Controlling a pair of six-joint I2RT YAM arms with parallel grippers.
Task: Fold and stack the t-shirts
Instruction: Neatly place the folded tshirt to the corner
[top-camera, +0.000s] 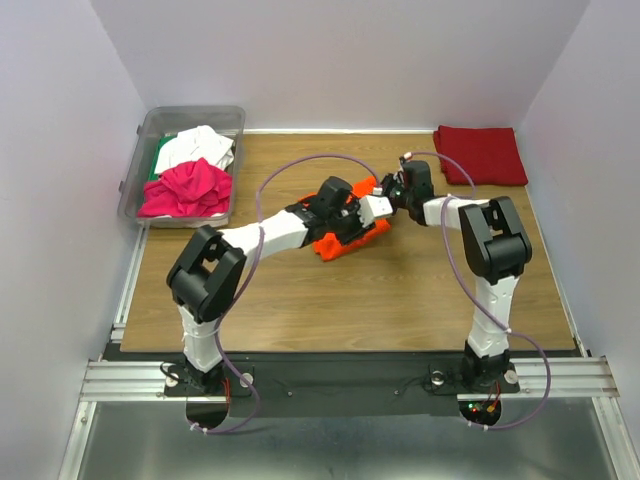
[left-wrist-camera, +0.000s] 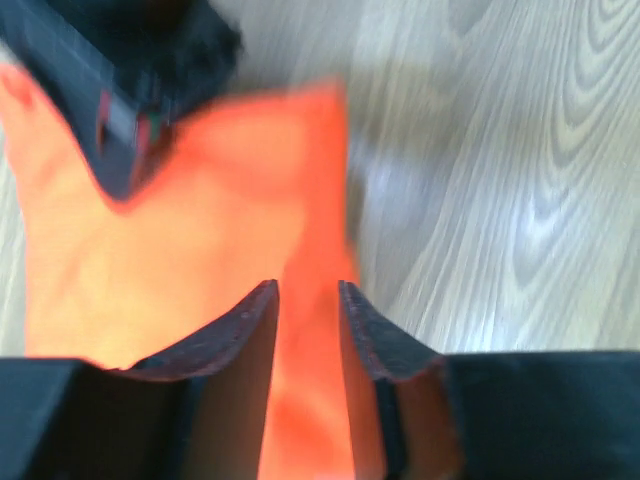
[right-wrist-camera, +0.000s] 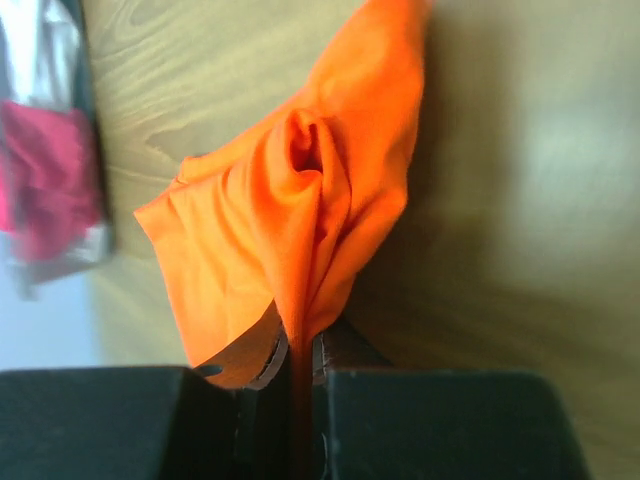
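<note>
A bright orange t-shirt lies bunched at the middle of the table, under both grippers. My right gripper is shut on a gathered fold of this orange t-shirt and holds it off the wood. In the top view the right gripper meets the shirt from the right. My left gripper hovers over the orange cloth with its jaws parted and its fingers gripping nothing. In the top view the left gripper is over the shirt's middle. A dark red t-shirt lies folded at the back right.
A clear plastic bin stands at the back left and holds a magenta shirt, a white one and a green one. Purple cables arc over both arms. White walls close in the table on three sides.
</note>
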